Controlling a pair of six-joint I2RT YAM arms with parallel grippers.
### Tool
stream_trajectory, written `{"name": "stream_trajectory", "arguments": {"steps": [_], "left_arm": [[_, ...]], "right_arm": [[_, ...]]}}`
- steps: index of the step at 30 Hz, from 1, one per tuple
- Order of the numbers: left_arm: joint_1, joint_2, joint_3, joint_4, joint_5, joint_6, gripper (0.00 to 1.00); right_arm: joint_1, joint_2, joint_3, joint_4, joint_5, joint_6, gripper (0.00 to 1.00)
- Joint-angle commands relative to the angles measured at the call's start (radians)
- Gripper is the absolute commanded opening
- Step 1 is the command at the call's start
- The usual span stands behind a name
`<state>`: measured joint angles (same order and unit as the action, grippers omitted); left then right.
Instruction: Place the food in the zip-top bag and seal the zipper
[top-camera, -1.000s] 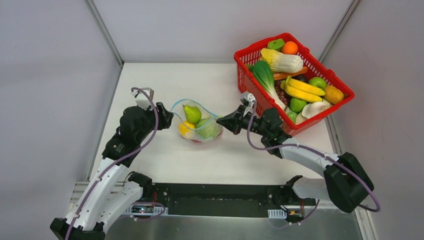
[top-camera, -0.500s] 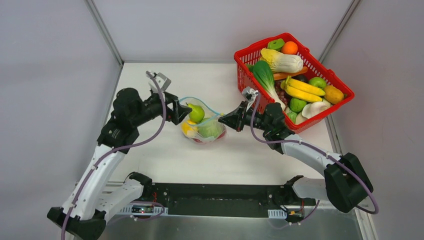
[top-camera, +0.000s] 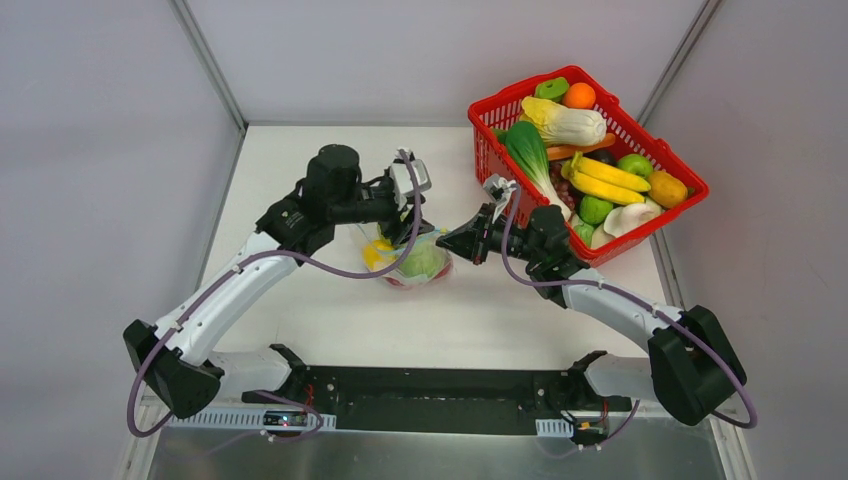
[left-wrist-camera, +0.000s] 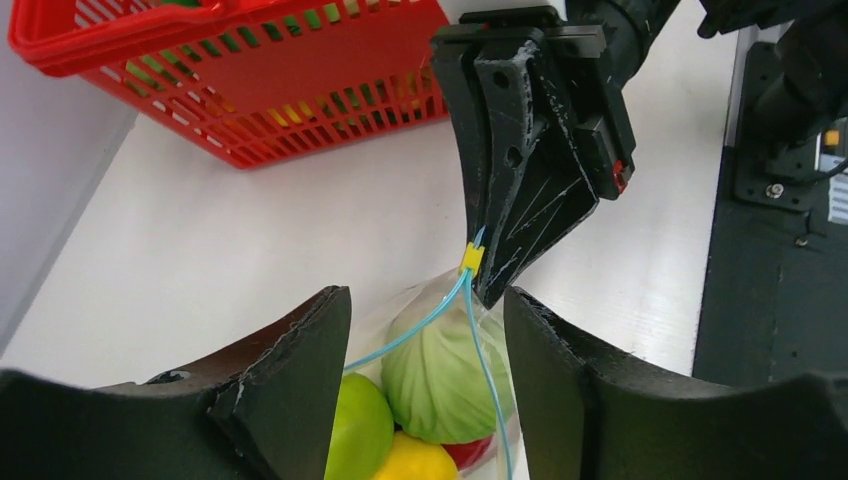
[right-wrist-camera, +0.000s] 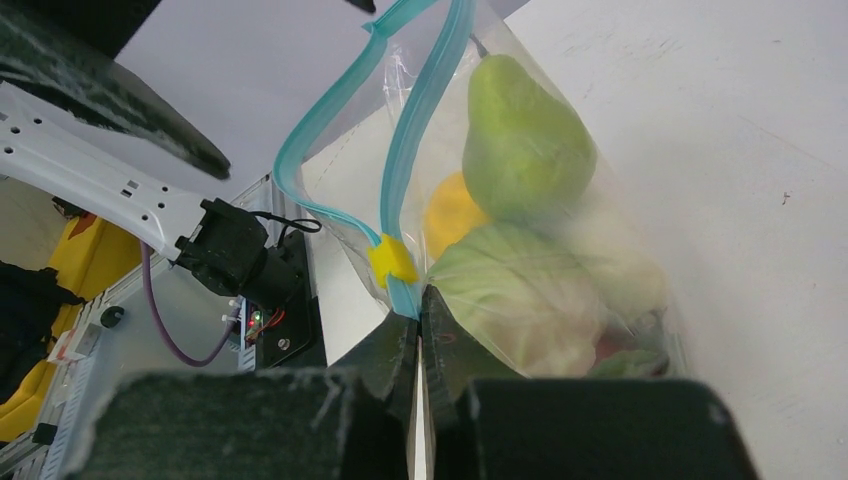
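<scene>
- The white counter (top-camera: 330, 300) carries a red basket (top-camera: 487, 160) of toy food at its far right.
- The clear bag (top-camera: 420, 265) sits mid-counter, holding a cabbage (left-wrist-camera: 445, 375), pear (right-wrist-camera: 525, 135) and lemon (right-wrist-camera: 450, 215).
- The left tool (left-wrist-camera: 425, 390) hangs over the bag's mouth, jaws apart, gripping nothing.
- The right tool (right-wrist-camera: 420, 320) pinches the end of the teal zipper (right-wrist-camera: 415, 130), whose two strips gape apart.
</scene>
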<state>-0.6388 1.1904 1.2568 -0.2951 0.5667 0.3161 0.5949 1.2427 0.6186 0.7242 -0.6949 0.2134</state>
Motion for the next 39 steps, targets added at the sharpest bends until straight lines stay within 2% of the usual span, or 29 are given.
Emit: {"name": "stream_trajectory", "arguments": {"steps": [1,7,11,15,19,24,26,30,39], "left_arm": [[-0.041,0.021,0.059,0.015,0.001,0.15,0.58],[-0.101,0.03,0.005,-0.012,0.04,0.366,0.58],[-0.115,0.052,0.006,-0.047,0.02,0.444,0.48],[-0.13,0.074,0.004,-0.027,-0.041,0.458,0.4],[-0.138,0.1,0.005,0.01,-0.061,0.451,0.39],[-0.14,0.13,0.031,-0.044,-0.055,0.466,0.35],[-0.14,0.135,0.034,-0.063,-0.057,0.471,0.27],[-0.141,0.147,0.065,-0.138,-0.07,0.492,0.0],[-0.14,0.104,0.02,-0.094,-0.128,0.456,0.0]], "right_arm": [[-0.004,-0.017,0.045,0.058,-0.021,0.017,0.0],[-0.003,-0.015,0.043,0.058,-0.027,0.021,0.0],[-0.004,-0.023,0.04,0.057,-0.026,0.021,0.0],[-0.004,-0.029,0.035,0.057,-0.026,0.022,0.0],[-0.004,-0.038,0.03,0.055,-0.026,0.021,0.0],[-0.004,-0.043,0.026,0.053,-0.019,0.016,0.0],[-0.004,-0.042,0.024,0.053,-0.018,0.016,0.0],[-0.004,-0.045,0.023,0.049,-0.008,0.012,0.0],[-0.004,-0.062,0.008,0.02,0.046,-0.017,0.0]]}}
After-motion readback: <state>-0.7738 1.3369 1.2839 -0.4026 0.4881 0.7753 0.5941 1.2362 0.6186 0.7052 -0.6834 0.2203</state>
